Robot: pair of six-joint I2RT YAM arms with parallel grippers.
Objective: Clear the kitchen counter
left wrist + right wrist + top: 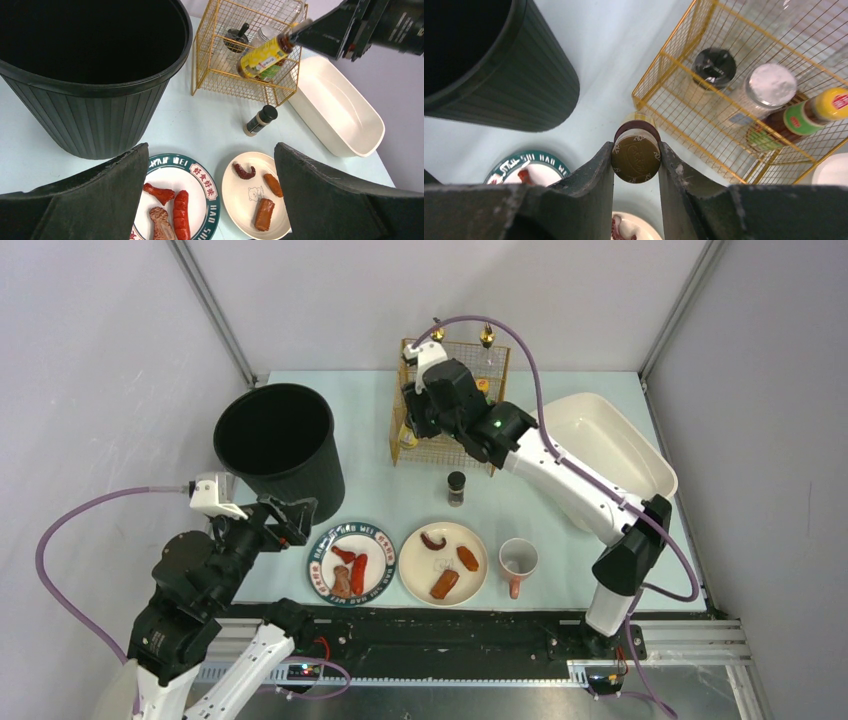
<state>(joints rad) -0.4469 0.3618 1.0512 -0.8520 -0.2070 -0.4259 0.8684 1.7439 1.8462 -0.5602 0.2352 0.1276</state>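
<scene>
Bin [278, 445], shaker [456, 488], mug [518, 560], rack [207, 50] on counter [370, 425]

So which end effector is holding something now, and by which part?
The right end effector pinches the yellow-labelled bottle by its brown cap; the left end effector is open and empty.

Bright, even light is coming from above in all three views; you are seeing no hard glare. The kitchen counter [367, 430] is carrying only faint, soft-edged shadows around the black bin [275, 445] and the green-rimmed plate [320, 575]. The bin's inside is reading flat black, with no detail. Left wrist view: the wide lens is bowing the bin's rim. Right wrist view: the near fingers [584, 200] are blurring, the bottle [636, 162] cap is showing a dull sheen, and the wire basket [684, 95] is looking slightly soft.
</scene>
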